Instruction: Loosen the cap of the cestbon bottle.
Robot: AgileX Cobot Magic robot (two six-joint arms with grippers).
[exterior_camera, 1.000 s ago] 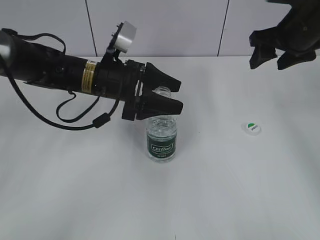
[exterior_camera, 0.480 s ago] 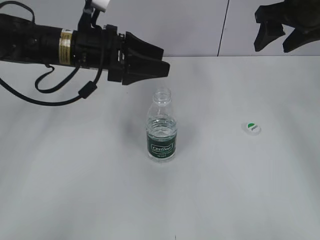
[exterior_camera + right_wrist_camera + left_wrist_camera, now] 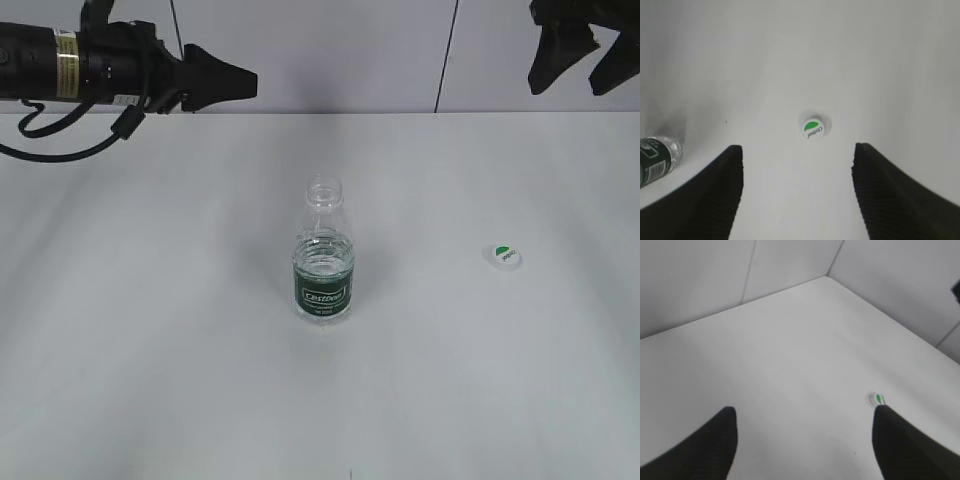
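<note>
1. My left gripper (image 3: pixel 240 82) hangs high at the back left with its jaws apart and nothing between them.
2. My right gripper (image 3: pixel 578 62) hangs high at the back right, jaws spread wide and empty too.
3. The bottle (image 3: pixel 324 256) stands upright mid-table with an open neck; the cap (image 3: pixel 502 256) lies flat on the table (image 3: pixel 150 350), well apart to its right.
4. I judge the cap is off, so the loosening looks done.
5. Risk: the open bottle holds water; if either arm sweeps low across the middle, a nudge would tip it and spill.
6. Risk: the loose cap could be knocked off the table by a careless pass of my right arm.
</note>
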